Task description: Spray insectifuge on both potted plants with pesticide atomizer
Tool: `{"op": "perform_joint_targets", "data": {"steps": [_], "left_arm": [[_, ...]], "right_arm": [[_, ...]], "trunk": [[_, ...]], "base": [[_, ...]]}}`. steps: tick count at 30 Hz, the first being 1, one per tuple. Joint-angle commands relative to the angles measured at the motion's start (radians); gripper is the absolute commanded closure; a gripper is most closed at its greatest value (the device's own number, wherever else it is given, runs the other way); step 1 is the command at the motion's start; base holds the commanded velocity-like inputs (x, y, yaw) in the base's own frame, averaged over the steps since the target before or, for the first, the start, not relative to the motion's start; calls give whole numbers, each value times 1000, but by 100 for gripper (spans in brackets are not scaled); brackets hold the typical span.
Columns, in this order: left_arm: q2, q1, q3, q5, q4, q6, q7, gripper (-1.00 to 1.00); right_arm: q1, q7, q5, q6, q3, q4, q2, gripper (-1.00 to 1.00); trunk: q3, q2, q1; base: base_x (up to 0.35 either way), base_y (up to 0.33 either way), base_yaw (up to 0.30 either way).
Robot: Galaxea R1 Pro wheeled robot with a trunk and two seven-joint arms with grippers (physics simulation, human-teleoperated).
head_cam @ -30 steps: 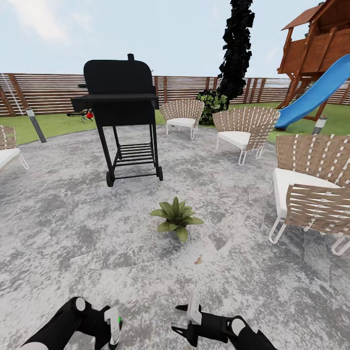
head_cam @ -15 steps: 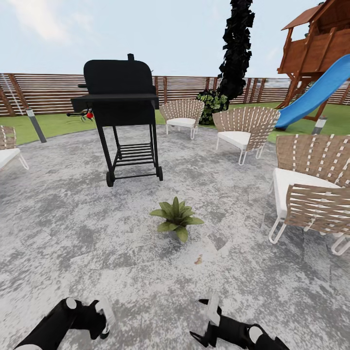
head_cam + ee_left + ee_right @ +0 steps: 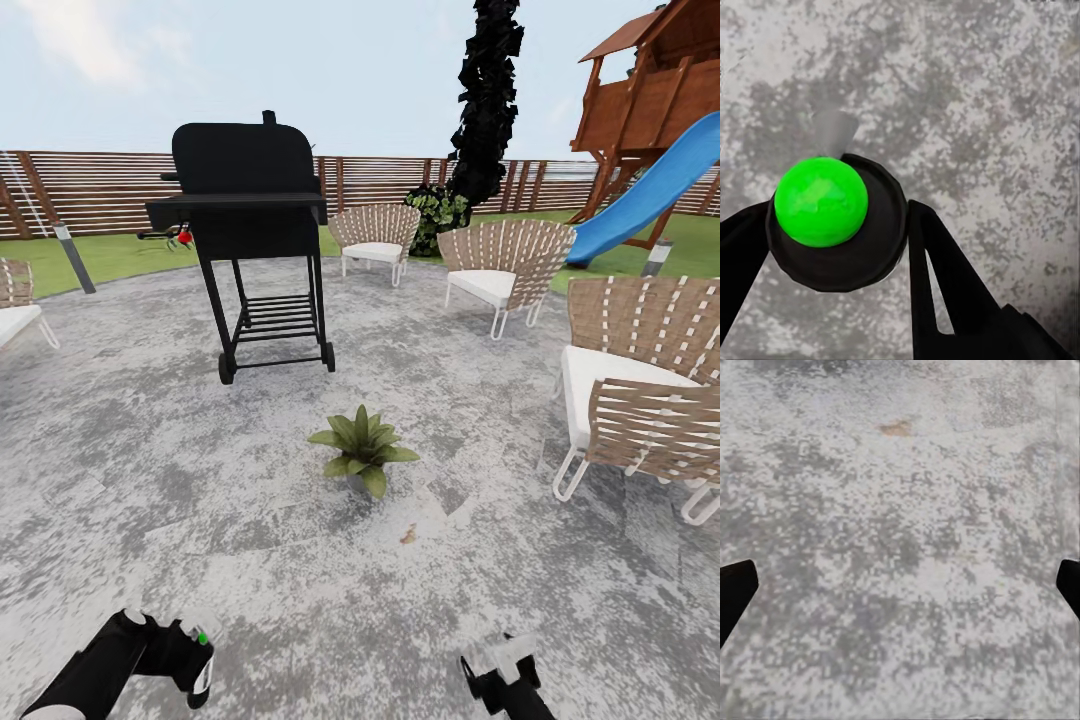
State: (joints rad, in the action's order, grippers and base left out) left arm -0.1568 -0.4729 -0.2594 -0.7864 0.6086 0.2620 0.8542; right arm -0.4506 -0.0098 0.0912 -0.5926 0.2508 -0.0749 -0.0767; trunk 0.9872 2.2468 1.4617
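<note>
Patio [image 3: 150, 480] open around potted plant [image 3: 362, 450]

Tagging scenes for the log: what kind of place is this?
Looks like a backyard patio, simulated. A black grill stands on round grey paving ringed by woven chairs, with a slatted wooden fence, lawn and a playset with a blue slide behind.

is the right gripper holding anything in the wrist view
No, the right gripper is open, its two dark fingertips far apart with just bare grey patio between them.
</note>
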Motion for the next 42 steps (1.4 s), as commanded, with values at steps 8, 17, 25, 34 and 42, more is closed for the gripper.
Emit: {"op": "perform_joint_targets", "data": {"steps": [8,17,25,34,42], "left_arm": [[-1,0,-49,34,-9,75,8,100],[25,-1,-42,30,-11,205,5,100],[77,-31,-35,34,5,215,17,100],[77,-37,-13,18,67,316,15,100],[81,-52,-2,-77,81,433,16,100]], "right_arm": [[2,-77,-79,-4,-1,6,0,-100],[47,-77,-88,-30,-3,6,-6,-100],[70,-80,-193,-110,-4,7,-32,-100],[73,-76,-241,-133,1,7,-27,-100],[73,-79,-244,-133,2,6,-13,-100]], "trunk": [[1,0,0],[1,0,0],[1,0,0],[1,0,0],[1,0,0]], "base": [[0,0,0],[0,0,0],[0,0,0],[91,-10,0],[281,-153,0]]}}
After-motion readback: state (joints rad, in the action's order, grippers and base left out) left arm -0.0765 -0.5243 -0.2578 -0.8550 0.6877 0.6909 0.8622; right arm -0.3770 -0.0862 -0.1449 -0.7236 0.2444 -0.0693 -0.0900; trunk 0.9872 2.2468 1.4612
